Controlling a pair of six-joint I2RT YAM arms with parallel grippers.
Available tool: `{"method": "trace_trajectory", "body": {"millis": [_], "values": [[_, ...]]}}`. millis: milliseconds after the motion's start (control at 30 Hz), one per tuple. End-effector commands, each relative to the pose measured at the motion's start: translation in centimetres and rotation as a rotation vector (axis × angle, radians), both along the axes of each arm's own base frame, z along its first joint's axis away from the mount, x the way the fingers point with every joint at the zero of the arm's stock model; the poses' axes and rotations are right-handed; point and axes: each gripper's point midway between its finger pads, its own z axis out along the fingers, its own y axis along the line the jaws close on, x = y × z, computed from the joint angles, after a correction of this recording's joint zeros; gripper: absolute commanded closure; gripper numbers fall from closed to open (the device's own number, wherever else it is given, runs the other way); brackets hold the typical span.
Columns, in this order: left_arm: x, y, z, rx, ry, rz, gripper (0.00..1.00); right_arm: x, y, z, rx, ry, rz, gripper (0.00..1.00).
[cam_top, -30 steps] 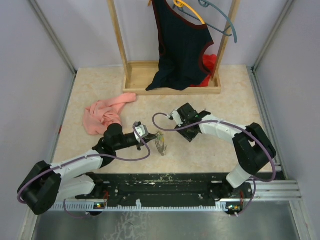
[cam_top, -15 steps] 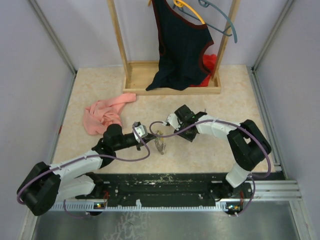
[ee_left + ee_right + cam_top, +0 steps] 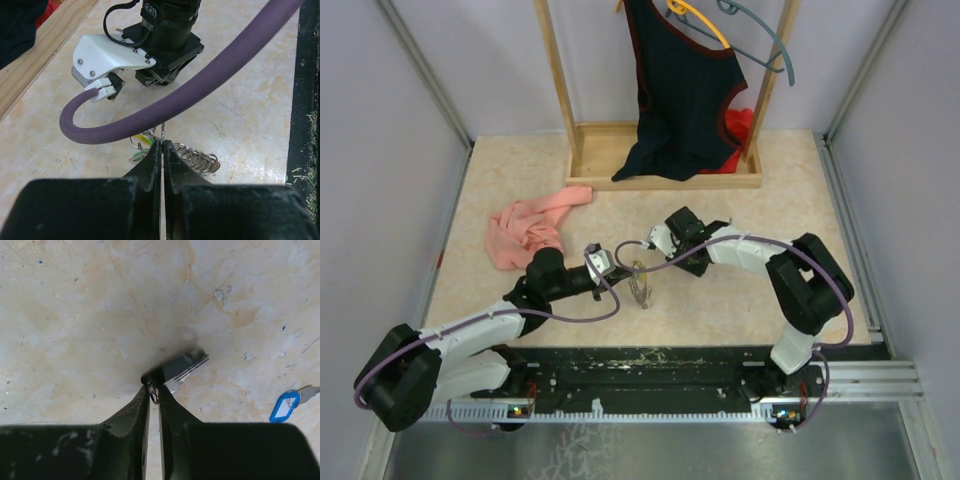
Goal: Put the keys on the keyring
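The beige marbled table point(image 3: 790, 200) has lilac walls point(image 3: 380, 150) and a wooden rack point(image 3: 558, 70) at twelve o'clock; the left gripper point(image 3: 162, 145) is closed on the keyring point(image 3: 640, 284), the right gripper point(image 3: 154, 390) on a black key point(image 3: 185, 366).

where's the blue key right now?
Right wrist view, lower right corner: the blue key lies flat on the table, untouched, well apart from the dark-headed key pinched by the right gripper.

One keyring point(image 3: 640, 285), two hangers point(image 3: 695, 18) point(image 3: 770, 45), one pink cloth point(image 3: 525, 228), one dark top point(image 3: 680, 95).
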Motion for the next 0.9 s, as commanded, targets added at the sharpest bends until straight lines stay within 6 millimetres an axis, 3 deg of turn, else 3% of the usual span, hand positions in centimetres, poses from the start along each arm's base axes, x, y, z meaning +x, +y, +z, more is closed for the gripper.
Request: {"method": "trace_trajectory", "body": {"millis": [0, 100, 433, 700, 867], "values": [[-0.2, 0.0, 0.5, -0.009, -0.025, -0.018, 0.99, 0.3, 0.7, 0.3, 0.008, 0.003, 0.005, 0.92], [-0.2, 0.0, 0.5, -0.01, -0.023, -0.018, 0.99, 0.1, 1.1, 1.1, 0.038, 0.004, -0.012, 1.0], [-0.2, 0.0, 0.6, -0.012, -0.028, -0.015, 0.99, -0.5, 4.5, 5.1, 0.316, -0.022, -0.064, 1.0], [-0.2, 0.2, 0.6, -0.021, -0.032, -0.005, 0.99, -0.6, 6.6, 5.0, 0.547, -0.065, -0.184, 1.0], [0.0, 0.2, 0.6, -0.02, -0.031, 0.001, 0.99, 0.0, 5.5, 2.8, 0.495, -0.104, -0.302, 0.98]]}}
